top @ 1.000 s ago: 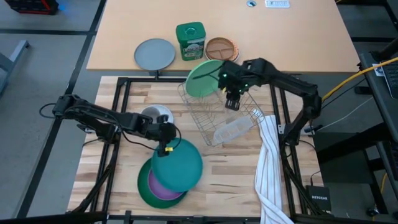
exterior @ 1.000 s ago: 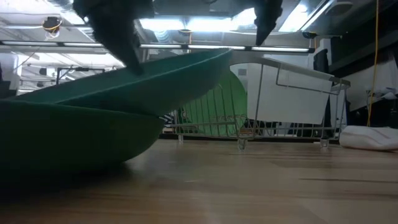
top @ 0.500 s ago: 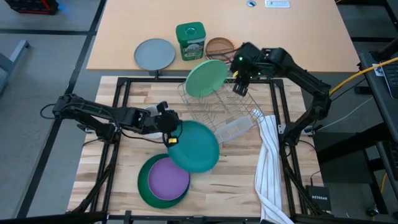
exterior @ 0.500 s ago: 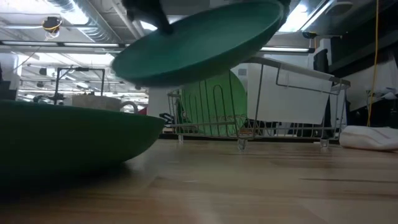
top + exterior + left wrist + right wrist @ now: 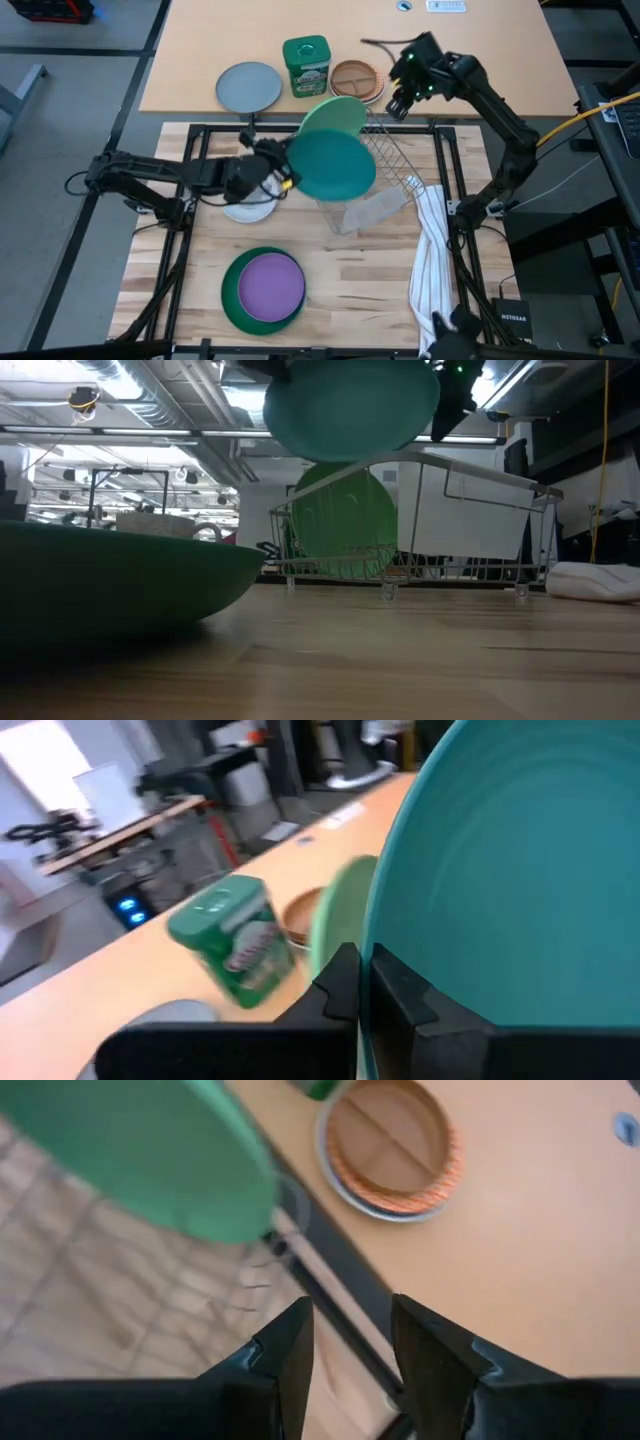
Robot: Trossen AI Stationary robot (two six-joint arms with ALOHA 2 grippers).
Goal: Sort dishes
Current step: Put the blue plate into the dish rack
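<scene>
Light green plate (image 5: 335,112) already racked in the dish rack (image 5: 392,172). Left gripper (image 5: 284,180), fingers clamped on teal plate (image 5: 334,165), holds it above the rack. Right gripper (image 5: 401,103) empty, fingers apart, behind rack. Dark green plate (image 5: 232,300) unsorted, in front of rack.

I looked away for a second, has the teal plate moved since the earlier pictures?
Yes. The left gripper has carried the teal plate off the dark green plate and up to the wire rack.
</scene>
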